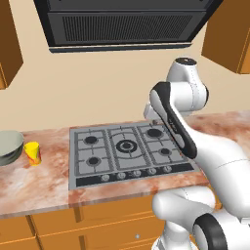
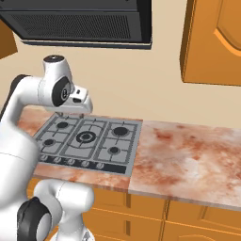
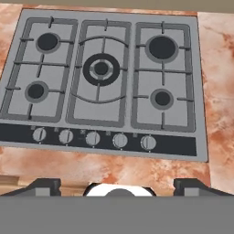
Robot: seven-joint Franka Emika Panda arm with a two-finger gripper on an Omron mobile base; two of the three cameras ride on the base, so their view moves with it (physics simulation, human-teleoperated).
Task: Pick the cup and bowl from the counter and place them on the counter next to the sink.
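Cup and bowl far from your gripper.

Your cup [image 1: 32, 153] stands on the counter [image 1: 44, 188] just beside the bowl [image 1: 9, 146], at 9 o'clock from the stovetop [image 1: 128, 152]; your gripper [image 3: 117, 186] hangs empty above the stovetop, jaws spread wide, well apart from both.

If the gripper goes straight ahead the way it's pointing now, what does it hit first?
Most likely the gas stovetop. The open gripper looks down along its line at the burners and knobs; the exact spot is unclear.
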